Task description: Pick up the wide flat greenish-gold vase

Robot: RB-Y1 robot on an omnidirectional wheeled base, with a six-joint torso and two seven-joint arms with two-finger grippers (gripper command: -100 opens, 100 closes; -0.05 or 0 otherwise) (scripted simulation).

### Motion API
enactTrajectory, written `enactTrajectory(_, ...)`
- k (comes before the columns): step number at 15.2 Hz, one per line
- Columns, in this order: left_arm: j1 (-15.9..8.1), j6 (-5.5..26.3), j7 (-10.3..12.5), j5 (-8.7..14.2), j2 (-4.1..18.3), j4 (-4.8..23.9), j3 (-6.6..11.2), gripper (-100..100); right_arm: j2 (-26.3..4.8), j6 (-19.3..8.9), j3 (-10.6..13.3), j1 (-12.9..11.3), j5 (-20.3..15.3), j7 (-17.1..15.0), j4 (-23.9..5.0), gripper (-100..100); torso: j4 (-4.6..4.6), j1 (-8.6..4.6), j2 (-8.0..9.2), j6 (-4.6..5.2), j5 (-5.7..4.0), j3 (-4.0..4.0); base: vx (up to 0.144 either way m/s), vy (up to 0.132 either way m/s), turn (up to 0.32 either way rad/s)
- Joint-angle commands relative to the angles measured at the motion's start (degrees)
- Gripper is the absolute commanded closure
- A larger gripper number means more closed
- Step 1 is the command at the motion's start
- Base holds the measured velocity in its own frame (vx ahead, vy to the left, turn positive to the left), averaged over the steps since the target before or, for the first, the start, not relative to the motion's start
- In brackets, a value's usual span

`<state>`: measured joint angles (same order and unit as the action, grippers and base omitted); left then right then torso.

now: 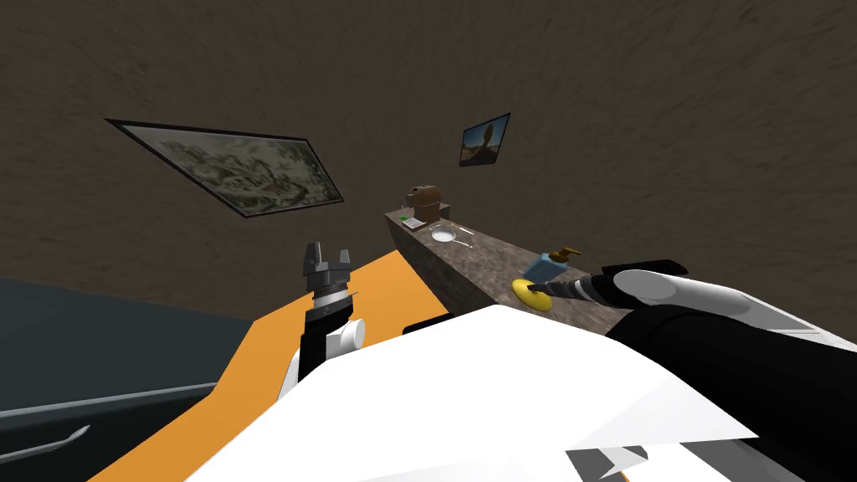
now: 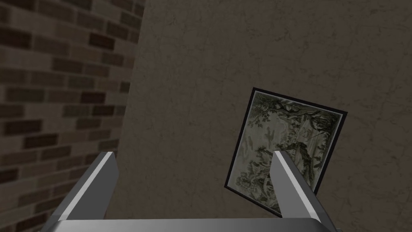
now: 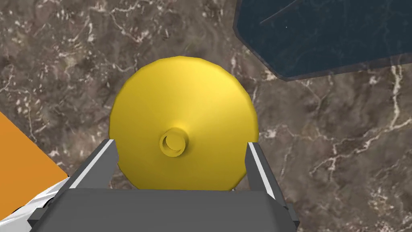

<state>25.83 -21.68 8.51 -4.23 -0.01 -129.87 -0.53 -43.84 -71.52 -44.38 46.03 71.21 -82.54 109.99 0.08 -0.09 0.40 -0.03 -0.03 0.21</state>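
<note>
Our right gripper (image 3: pixel 180 142) hangs straight over the vase (image 3: pixel 181 100), looking down on it. The vase is a wide, flat, bright yellow disc with a small round neck (image 3: pixel 174 143) rising from its middle. Our two grey fingers (image 3: pixel 100 163) stand spread apart, one at each side of the disc where it is widest, their tips level with its rim; we cannot tell whether they touch it. The vase sits on a brown stone counter (image 3: pixel 342 141) veined with white. On the far side of the vase, near it but apart, stands a dark blue object (image 3: pixel 330 32) with straight edges. Past the counter's near edge lies a flat orange surface (image 3: pixel 24 161).
</note>
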Motion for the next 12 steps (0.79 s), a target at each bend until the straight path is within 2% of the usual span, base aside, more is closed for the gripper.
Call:
enactTrajectory(1,0.00,0.00,0.00,0.00,0.00,0.00,0.00,0,-2.54,2.86,2.86,-0.77,-2.86,2.86,-0.70,-100,0.00,0.00,0.00,0.00,0.00,0.00,-0.108,-0.009,-0.018)
enactTrajectory(2,0.01,0.00,0.00,0.00,0.00,0.00,0.00,0,-2.54,4.14,3.70,-0.77,-4.25,4.10,-0.70,-100,0.01,0.01,0.01,0.03,0.00,0.02,-0.053,-0.006,-0.042)
enactTrajectory(4,0.01,0.00,0.00,0.00,0.00,0.00,0.00,0,-2.54,6.66,3.70,-0.77,-6.86,6.68,-0.70,-100,-0.02,0.04,-0.19,0.04,0.00,-0.09,-0.002,-0.002,-0.011)
enactTrajectory(7,0.02,0.00,0.00,0.00,0.00,0.00,0.00,0,-2.54,7.00,3.70,-0.77,-10.90,10.04,-0.70,-100,-0.08,0.04,-0.41,0.04,0.01,-0.23,0.013,0.002,0.006)
enactTrajectory(8,0.02,0.00,0.00,0.00,0.00,0.00,0.00,0,-1.55,7.81,4.69,-1.60,-10.18,9.46,-2.00,-100,-0.10,-0.02,-0.43,0.06,-0.01,-0.24,0.019,0.005,0.029)
enactTrajectory(10,0.02,0.00,0.00,0.00,0.00,0.00,0.00,0,-0.85,8.61,5.44,-2.31,-10.81,10.42,-3.35,-100,-0.11,-0.09,-0.51,0.05,-0.05,-0.28,0.033,0.000,0.043)
enactTrajectory(11,0.02,0.00,0.00,0.00,0.00,0.00,0.00,0,-1.40,8.00,4.94,-1.94,-10.43,9.91,-2.62,-100,-0.12,-0.11,-0.54,0.05,-0.05,-0.31,0.022,-0.001,0.013)
enactTrajectory(12,0.02,0.00,0.00,0.00,0.00,0.00,0.00,0,-1.32,8.19,5.07,-2.05,-10.51,10.08,-2.83,100,-0.12,-0.11,-0.53,0.06,-0.04,-0.30,0.007,0.000,0.003)
